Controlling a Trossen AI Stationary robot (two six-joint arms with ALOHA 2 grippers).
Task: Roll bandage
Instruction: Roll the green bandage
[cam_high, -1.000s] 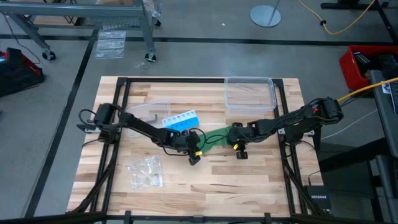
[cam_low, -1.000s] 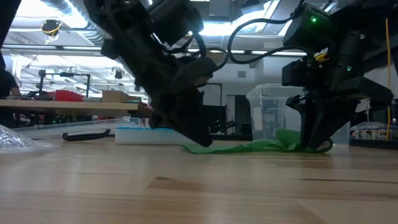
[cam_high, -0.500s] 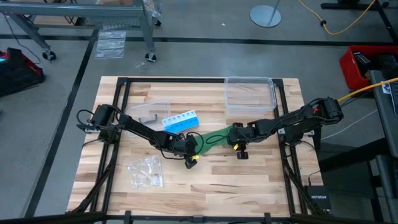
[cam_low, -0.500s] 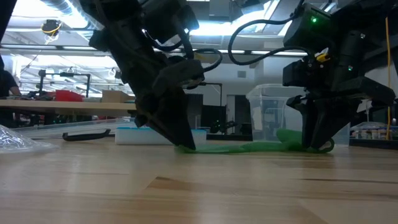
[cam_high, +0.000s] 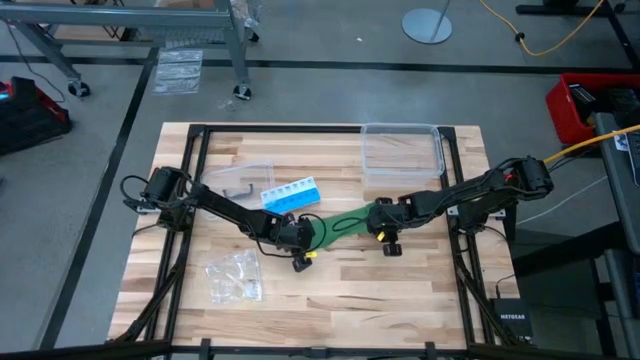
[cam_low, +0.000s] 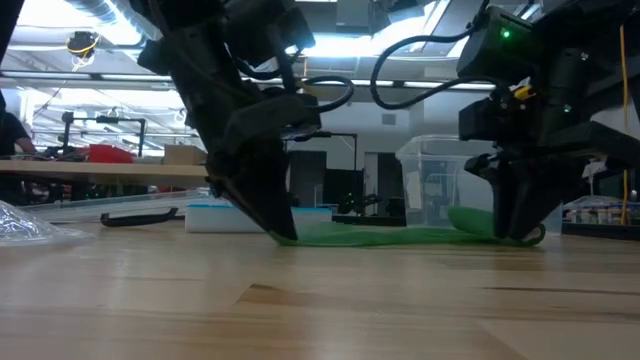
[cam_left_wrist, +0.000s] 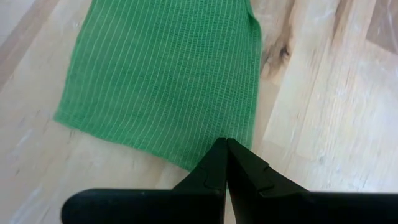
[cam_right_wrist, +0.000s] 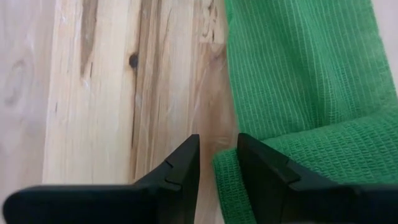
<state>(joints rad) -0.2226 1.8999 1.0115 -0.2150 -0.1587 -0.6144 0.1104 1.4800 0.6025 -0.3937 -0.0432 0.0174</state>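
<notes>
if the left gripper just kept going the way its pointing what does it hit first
Most likely the bandage. The left gripper, fingers shut, points down at the table with its tips right at the green strip's near corner. Whether it already touches the fabric can't be told.

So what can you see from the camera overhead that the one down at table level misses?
Only the overhead view shows all of the small clear plastic bag lying flat and the whole wooden table. Only the table-level view shows the room behind, with a workbench. Both show the long green fabric bandage stretched between the shut left hand and the right hand, the blue and white pill organizer and the clear plastic box.
</notes>
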